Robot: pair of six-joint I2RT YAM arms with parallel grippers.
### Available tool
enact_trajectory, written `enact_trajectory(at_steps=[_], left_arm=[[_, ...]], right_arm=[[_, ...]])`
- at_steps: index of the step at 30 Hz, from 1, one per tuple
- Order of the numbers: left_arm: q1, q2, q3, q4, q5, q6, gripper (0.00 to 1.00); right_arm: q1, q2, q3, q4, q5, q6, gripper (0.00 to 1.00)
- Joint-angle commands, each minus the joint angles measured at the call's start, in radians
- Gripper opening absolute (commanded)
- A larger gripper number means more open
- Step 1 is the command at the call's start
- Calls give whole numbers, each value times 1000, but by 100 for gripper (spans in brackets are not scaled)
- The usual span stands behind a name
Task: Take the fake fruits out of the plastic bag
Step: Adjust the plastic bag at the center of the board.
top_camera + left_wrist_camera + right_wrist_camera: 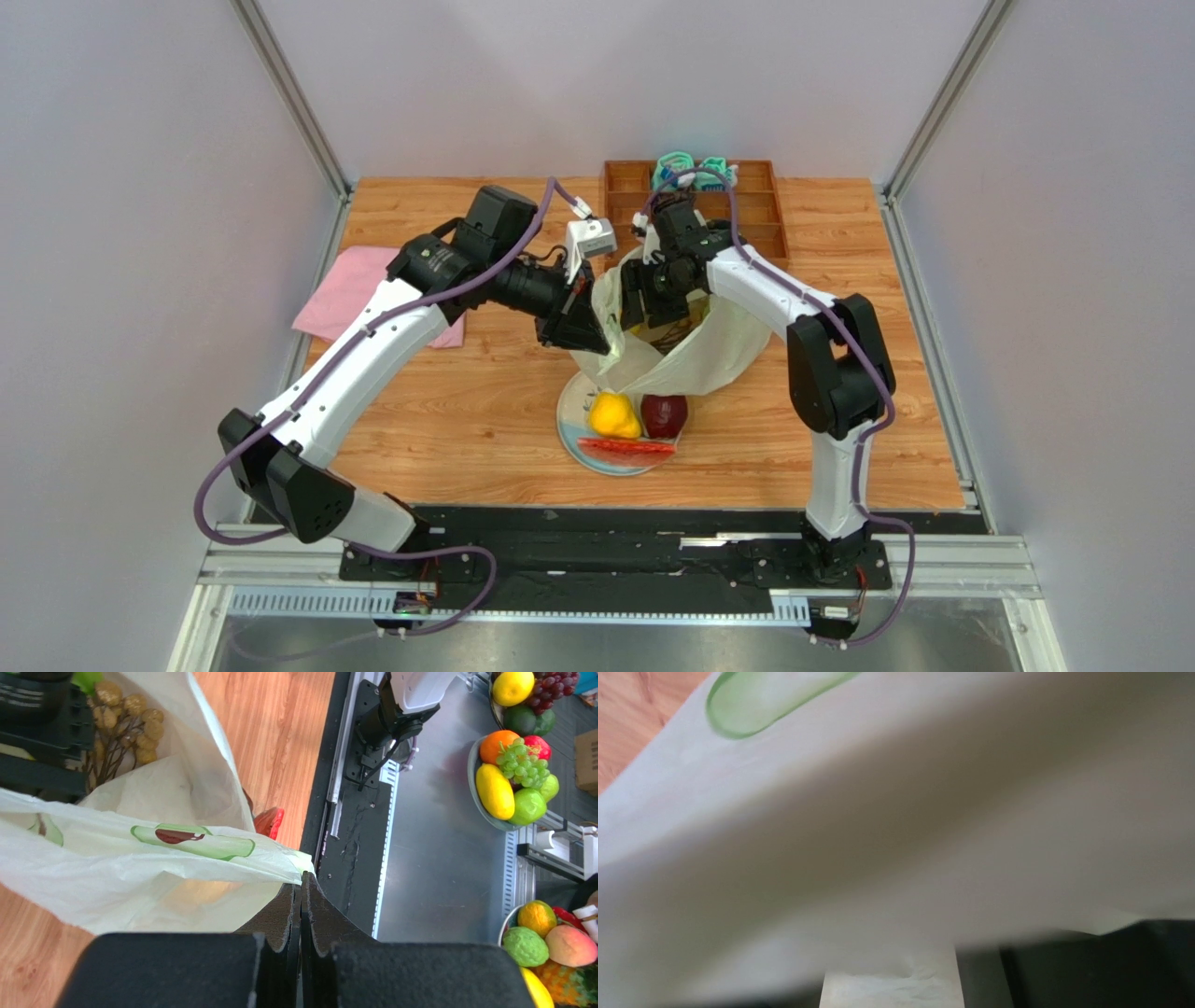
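Observation:
The pale yellow-green plastic bag (701, 350) stands open just behind the white plate (572, 427). On the plate lie a yellow pear (612, 415), a dark red round fruit (665, 415) and a red slice (626, 448). My left gripper (582, 333) is shut on the bag's near rim (281, 864) and holds it up. My right gripper (650, 308) is down inside the bag's mouth. Its wrist view is filled by bag film (878, 847), so its jaws are hidden. A brownish-yellow grape bunch (123, 721) lies inside the bag, and a green piece (88, 679) shows beside the right gripper.
A pink folded cloth (368, 291) lies at the left. A brown wooden tray (701, 203) with teal items (690, 171) stands at the back, just behind the right wrist. Bowls of other fruit (516, 770) sit beyond the table's front rail.

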State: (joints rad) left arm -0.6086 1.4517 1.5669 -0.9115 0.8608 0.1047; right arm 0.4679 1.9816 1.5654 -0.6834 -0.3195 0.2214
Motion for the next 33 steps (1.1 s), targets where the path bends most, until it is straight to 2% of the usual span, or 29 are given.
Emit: enact_trajectory(at_steps=[1, 6, 11, 16, 18, 22, 26, 29, 31, 33], left_arm=[[-14, 1, 36, 2, 56, -7, 0], [-20, 2, 19, 11, 75, -14, 0], [-22, 21, 28, 33, 83, -37, 0], [-29, 70, 85, 43, 98, -53, 0], [-36, 93, 128, 48, 103, -62, 0], [-59, 136, 206, 63, 121, -71, 0], [-111, 173, 271, 85, 130, -80, 0], [-147, 200, 300, 89, 127, -76, 0], [-161, 214, 297, 86, 123, -79, 0], [-169, 230, 266, 88, 93, -92, 0]], right_arm=[[-9, 57, 107, 15, 51, 100, 64], [-28, 108, 176, -13, 2, 150, 64], [-26, 100, 173, -24, -29, 125, 64], [-70, -33, 50, -19, 100, 105, 65], [-158, -91, -7, -27, 135, 101, 65], [-371, -306, -177, -126, 200, 87, 66], [-677, -465, -246, -229, 206, 90, 65], [-777, -591, -293, -272, 183, 65, 65], [-779, -645, -335, -283, 127, 30, 64], [-735, -699, -427, -292, -16, 10, 60]])
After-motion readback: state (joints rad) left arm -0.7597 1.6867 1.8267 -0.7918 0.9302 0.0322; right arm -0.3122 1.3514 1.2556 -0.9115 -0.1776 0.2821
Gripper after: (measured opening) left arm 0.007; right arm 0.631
